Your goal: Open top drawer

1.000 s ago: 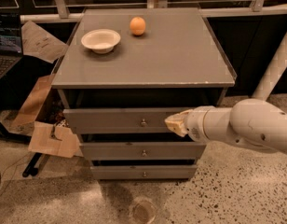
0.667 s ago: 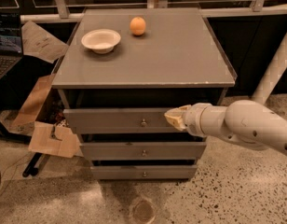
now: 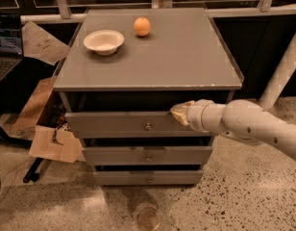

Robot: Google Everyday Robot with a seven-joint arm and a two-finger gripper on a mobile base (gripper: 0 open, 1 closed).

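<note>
The top drawer (image 3: 114, 124) is the uppermost grey front of the cabinet, with a small round metal knob (image 3: 148, 126) at its centre and a dark gap above it. My gripper (image 3: 179, 113), with tan tips on a white arm coming in from the right, is at the upper edge of this drawer front, to the right of the knob and a little above it.
Two more grey drawer fronts (image 3: 138, 155) sit below. On the cabinet top (image 3: 186, 61) are a white bowl (image 3: 104, 41) and an orange (image 3: 141, 26). Cardboard (image 3: 52, 146) and a laptop (image 3: 6, 47) are at the left, a white post (image 3: 282, 71) at the right, and a round clear object (image 3: 148, 217) is on the floor in front.
My gripper has moved in toward the cabinet and slightly down, to the upper edge of the top drawer front. The drawers have not moved.
</note>
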